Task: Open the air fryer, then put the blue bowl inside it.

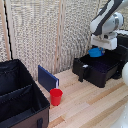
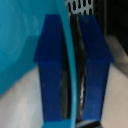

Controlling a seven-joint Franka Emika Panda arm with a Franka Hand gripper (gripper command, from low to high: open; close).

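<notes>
In the exterior view, the black air fryer stands at the right with its drawer basket slid out toward the left. The short black handle projects from the drawer front. My gripper hangs just above the open drawer and is shut on the rim of the light-blue bowl, which hovers over the basket. In the wrist view the gripper shows two dark-blue fingers pinching the bowl's thin rim, and the bowl's inside fills one side.
A black fabric divided case sits at the exterior view's left. A red cup and an upright dark-blue flat board stand beside it on the wooden table. A white rounded object is at the right edge.
</notes>
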